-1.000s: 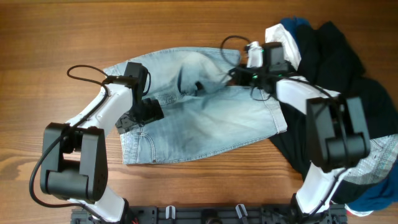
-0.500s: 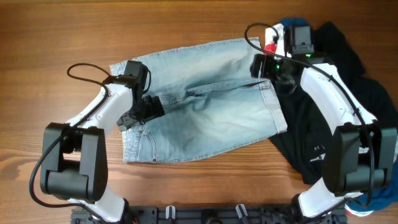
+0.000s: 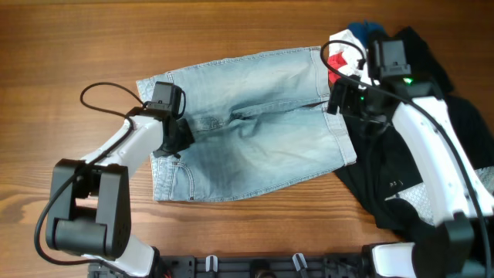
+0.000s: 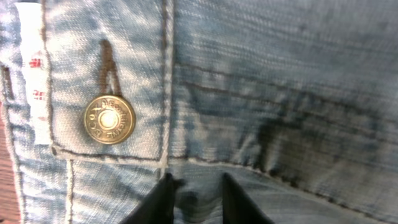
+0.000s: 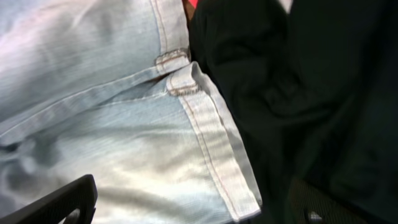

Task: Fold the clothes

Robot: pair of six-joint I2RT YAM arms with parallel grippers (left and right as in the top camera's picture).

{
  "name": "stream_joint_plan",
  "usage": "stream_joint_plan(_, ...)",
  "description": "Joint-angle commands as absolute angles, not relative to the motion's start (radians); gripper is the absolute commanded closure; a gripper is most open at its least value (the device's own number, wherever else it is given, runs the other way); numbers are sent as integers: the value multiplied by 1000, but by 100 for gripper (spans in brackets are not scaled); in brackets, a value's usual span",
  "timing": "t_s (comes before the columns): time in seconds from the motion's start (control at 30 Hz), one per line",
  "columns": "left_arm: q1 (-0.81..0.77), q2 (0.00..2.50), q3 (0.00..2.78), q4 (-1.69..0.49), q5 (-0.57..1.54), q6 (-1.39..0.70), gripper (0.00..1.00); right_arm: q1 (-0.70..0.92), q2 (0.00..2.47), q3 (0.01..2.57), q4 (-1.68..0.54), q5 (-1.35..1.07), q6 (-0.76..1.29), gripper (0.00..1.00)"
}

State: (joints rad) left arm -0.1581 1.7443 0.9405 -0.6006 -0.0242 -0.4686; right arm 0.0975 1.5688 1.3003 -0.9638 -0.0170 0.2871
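Observation:
The pale-blue jeans (image 3: 262, 147) lie spread flat across the middle of the table, waistband to the left. My left gripper (image 3: 171, 139) is down on the waistband area. In the left wrist view its jaws (image 4: 198, 202) stand narrow, with a bunched fold of denim pinched between them just below the metal button (image 4: 109, 119). My right gripper (image 3: 343, 99) hovers over the jeans' right hem. In the right wrist view it (image 5: 196, 208) stands wide open with nothing between its fingers; the hemmed denim (image 5: 112, 124) lies below, beside black cloth (image 5: 298, 93).
A heap of other garments lies at the right: black (image 3: 432, 85), white (image 3: 347, 42), red (image 3: 337, 58) and blue (image 3: 369, 31) pieces, plus a pale patterned one (image 3: 471, 197). Bare wooden table (image 3: 77, 46) shows at the left and far side.
My right gripper let go of the jeans, opened and drew back to the right, leaving the denim flatter. My left gripper closed from wide open onto the denim by the waistband.

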Motion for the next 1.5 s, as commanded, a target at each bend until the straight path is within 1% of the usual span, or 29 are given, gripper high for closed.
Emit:
stream_joint_plan(0.0,-76,1784,881,-607,-149,-474,83,103,1482,1305,-1013,11,290,0)
stream_joint_plan(0.1,42,1784,884,-562,-160,-360,85,103,1476,1305,-1055,15,291,1)
stream_joint_plan(0.17,115,1784,904,-550,-157,-352,85,103,1479,1303,-1081,15,291,1)
stream_joint_plan(0.27,208,1784,954,-557,-138,-355,78,103,1480,1302,-1104,15,296,1)
stream_joint_plan(0.3,216,1784,962,-561,-114,-355,69,103,1480,1301,-1104,15,295,1)
stream_joint_plan(0.33,222,1784,973,-573,-35,-351,48,103,1482,1300,-1104,14,295,10)
stream_joint_plan(0.37,217,1784,977,-579,41,-344,36,103,1484,1300,-1101,-3,289,53)
stream_joint_plan(0.4,205,1781,977,-587,97,-343,32,103,1487,1300,-1096,-14,288,80)
stream_joint_plan(0.43,191,1772,977,-600,139,-343,27,103,1493,1300,-1090,-23,287,91)
stream_joint_plan(0.47,177,1762,977,-609,167,-343,25,103,1501,1300,-1085,-24,287,96)
stream_joint_plan(0.53,137,1713,977,-614,212,-344,23,103,1533,1300,-1078,-23,281,96)
stream_joint_plan(0.6,105,1633,977,-622,217,-349,19,103,1584,1300,-1065,-23,253,96)
stream_joint_plan(0.7,64,1509,976,-668,216,-355,17,102,1669,1300,-1035,-23,241,96)
stream_joint_plan(0.77,39,1448,976,-703,212,-355,9,95,1737,1300,-999,-23,238,96)
stream_joint_plan(0.83,29,1422,976,-741,212,-355,8,80,1802,1300,-977,-23,238,96)
stream_joint_plan(0.87,28,1421,976,-771,213,-356,2,66,1850,1300,-966,-23,238,96)
stream_joint_plan(0.9,28,1422,976,-789,213,-355,1,57,1873,1300,-959,-23,238,96)
stream_joint_plan(1.0,28,1425,976,-844,213,-355,0,-5,1944,1300,-921,13,238,96)
stream_joint_plan(1.1,28,1425,976,-861,213,-355,0,-85,1958,1300,-871,46,235,96)
stream_joint_plan(1.3,28,1425,976,-893,213,-355,0,-313,1958,1301,-742,49,234,96)
stream_joint_plan(1.4,28,1425,976,-904,213,-355,0,-402,1958,1301,-707,58,236,96)
stream_joint_plan(1.43,28,1425,976,-904,213,-356,0,-425,1958,1301,-704,66,242,96)
stream_joint_plan(1.47,28,1425,976,-904,213,-356,0,-467,1958,1301,-704,101,291,96)
